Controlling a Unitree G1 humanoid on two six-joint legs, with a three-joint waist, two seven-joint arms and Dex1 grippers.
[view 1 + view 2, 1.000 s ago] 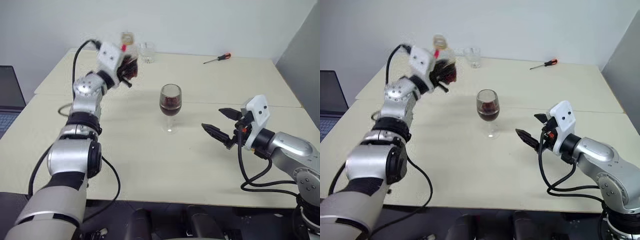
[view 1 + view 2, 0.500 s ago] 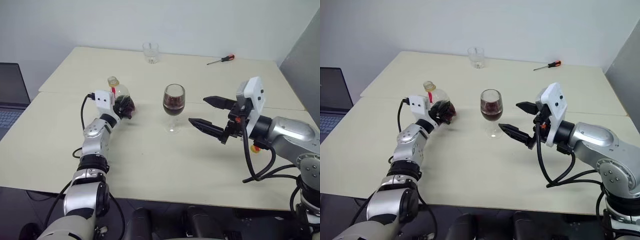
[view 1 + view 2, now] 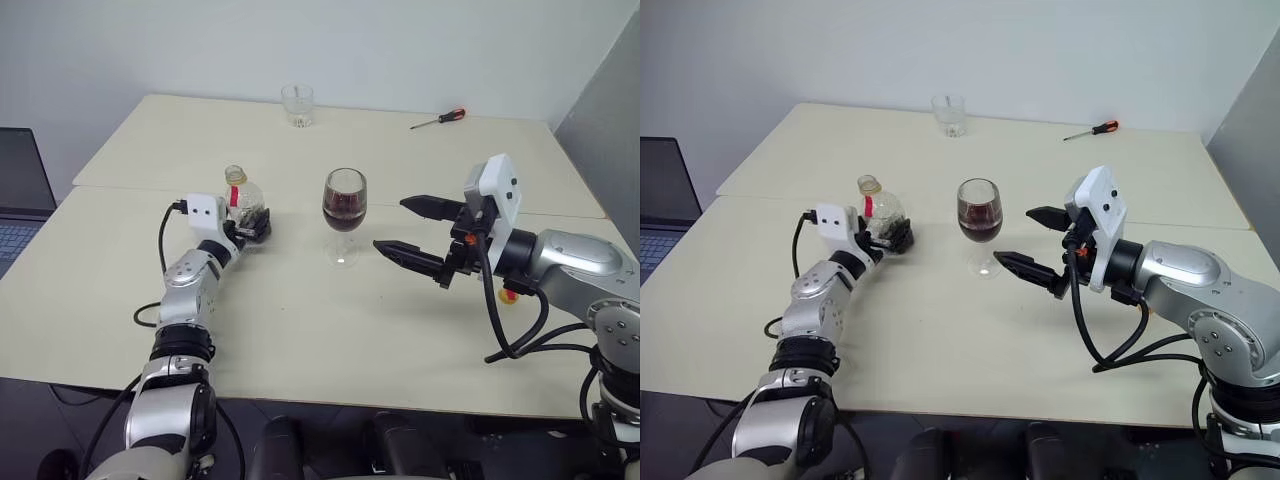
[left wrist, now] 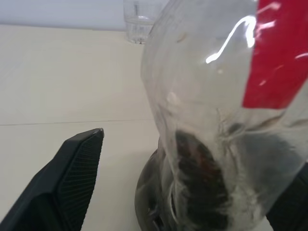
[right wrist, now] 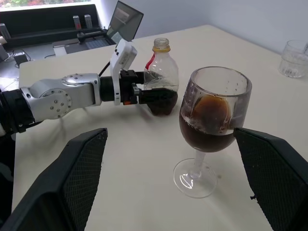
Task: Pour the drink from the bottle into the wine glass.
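Where the desk (image 3: 300, 330) meets the room at the far left, a dark laptop (image 3: 15, 190) sits open on a separate lower surface. It is well apart from the left gripper (image 3: 252, 226), on that gripper's outer side.

The desk is pale cream and matte. A seam runs across it from side to side, just beyond both grippers, as though two tops were pushed together. Behind it rises a plain white wall, and a grey panel (image 3: 610, 110) closes the room on the right.

The left gripper reaches forward low over the desk with its fingers spread apart on either side of the bottle (image 3: 240, 192). The left wrist view shows a clear gap between one ribbed finger (image 4: 72, 187) and the bottle's side, so nothing is clamped. The bottle stands upright on the desk between those fingers, its red label strip facing the gripper. A little dark drink is left in its bottom.

Toward the inner side of the left gripper, near but not touching, stands the wine glass (image 3: 344, 200). It is upright on its foot, and the dark brown drink (image 3: 343, 214) fills the lower part of its bowl.

Far beyond the glass, near the desk's back edge, stands a short clear tumbler (image 3: 297, 104).

The right gripper (image 3: 392, 224) hovers just beside the wine glass on its other side. It points across at the glass with its two black fingers wide apart and holds nothing.

Well beyond the right gripper, toward the back of the desk, lies a screwdriver (image 3: 436, 118) with a red and black handle.
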